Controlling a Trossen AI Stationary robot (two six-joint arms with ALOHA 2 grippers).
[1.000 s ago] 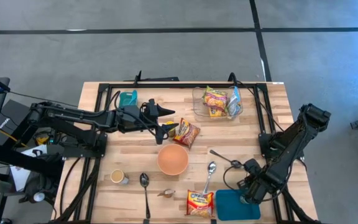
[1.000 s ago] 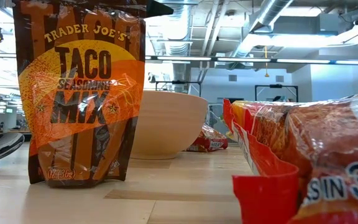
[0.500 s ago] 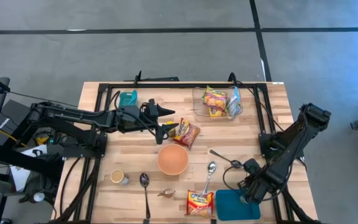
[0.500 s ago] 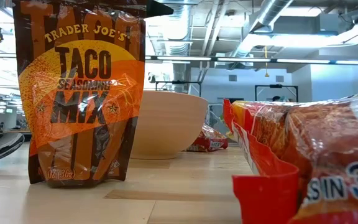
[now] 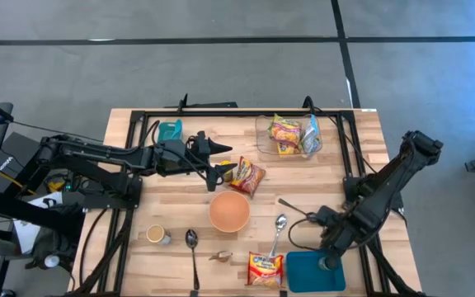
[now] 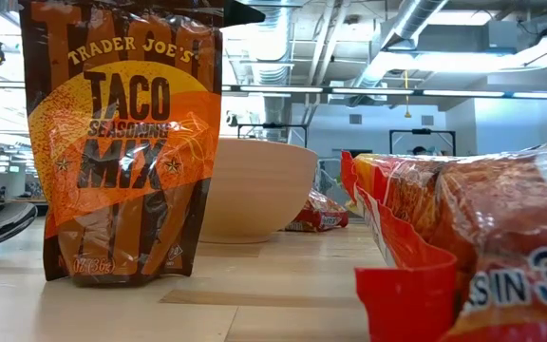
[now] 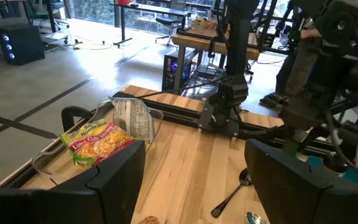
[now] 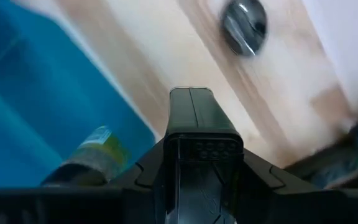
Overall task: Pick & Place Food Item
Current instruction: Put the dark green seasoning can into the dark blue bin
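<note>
A small bottle with a green and yellow label rests on the blue tray at the table's near right; it shows from above as a small grey round. My right gripper hangs just above it, pointing down, clear of it in the right wrist view. My left gripper is held level over the table's middle, open and empty, beside an orange snack packet. A taco mix packet stands upright near the front edge.
A tan bowl sits mid-table. A clear tub holding noodle packets stands at the far right. Spoons, a small cup and a red noodle packet lie along the near side. Black rails frame the table.
My right gripper has risen from the blue tray and shifted a little toward the far edge, turning as it went. The small bottle now shows on the tray below it.
</note>
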